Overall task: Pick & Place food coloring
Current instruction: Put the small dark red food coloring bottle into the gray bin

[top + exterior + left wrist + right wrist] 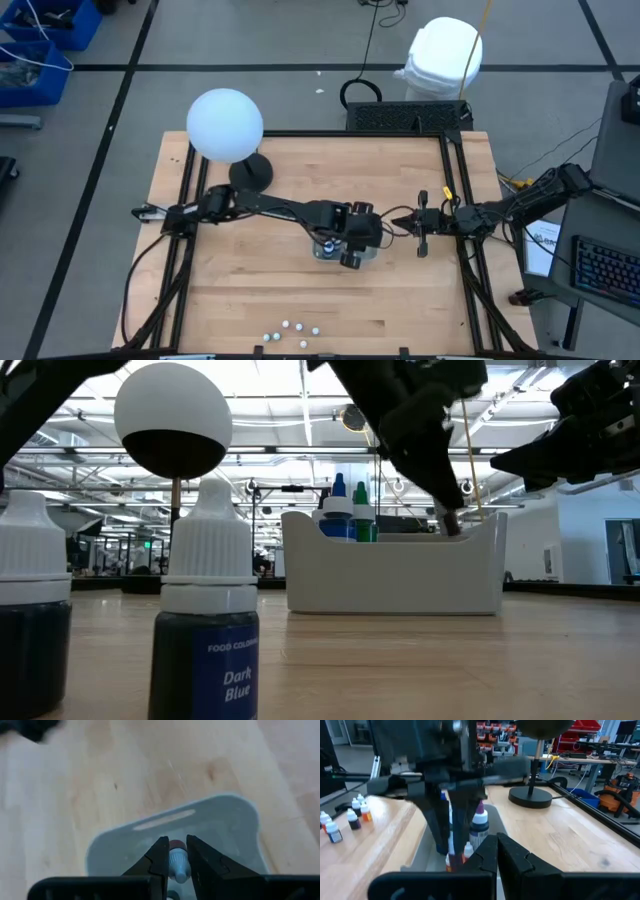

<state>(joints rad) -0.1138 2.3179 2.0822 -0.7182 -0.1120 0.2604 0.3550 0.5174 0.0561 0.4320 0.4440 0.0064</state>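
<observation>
Gripping a small reddish food coloring bottle (178, 861) with a whitish cap, the left gripper (175, 857) pinches it between its two dark fingers above the clear tray (232, 827) near the middle of the desk (250, 290). Inside that tray stand more bottles: from the low view a blue-capped one (338, 510) and a green-capped one (360, 510) poke above the wall, and the right wrist view adds a taller purple-capped bottle (479, 827). Loose bottles (293, 332) lie at about six o'clock along the desk's near edge, roughly half a dozen pale dots from above; an exact count cannot be made. One close to the low camera reads "Dark Blue" (206, 640), white-capped over dark liquid. The right gripper (421, 224), at three o'clock from the tray, has its fingers pressed together, holding nothing. A white globe lamp (226, 125) stands at ten o'clock.
</observation>
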